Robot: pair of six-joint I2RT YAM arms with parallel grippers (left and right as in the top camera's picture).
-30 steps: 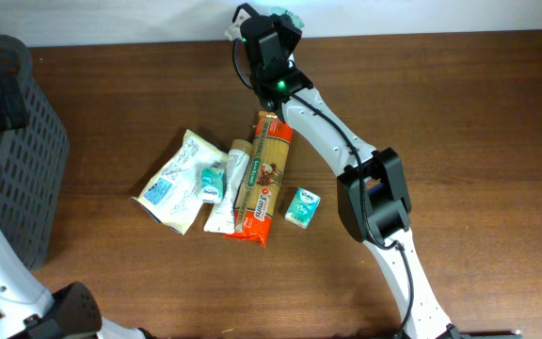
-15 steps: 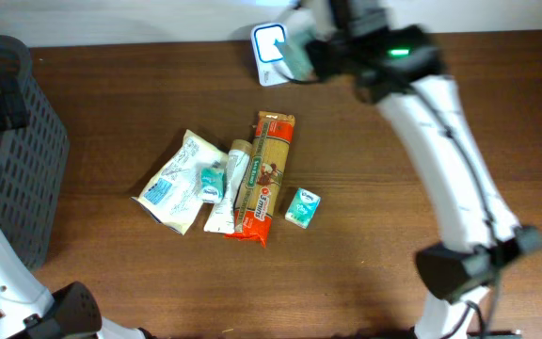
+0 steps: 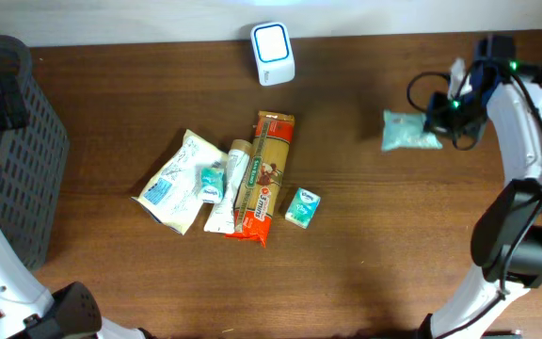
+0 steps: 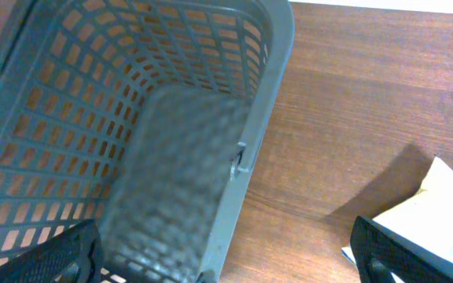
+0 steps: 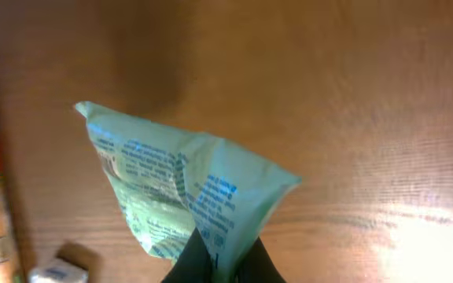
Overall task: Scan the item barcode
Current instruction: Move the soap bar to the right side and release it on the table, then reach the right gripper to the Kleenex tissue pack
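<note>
Tabletop — 1 scanner, 1 basket

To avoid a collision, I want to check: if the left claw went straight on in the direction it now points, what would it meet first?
Probably the grey basket: its rim and wall lie right ahead of the open left claw. How far ahead is unclear from this view.

You're looking at a mock shop checkout set up on a wooden table. A white barcode scanner, a grey shopping basket and packaged groceries show it.
</note>
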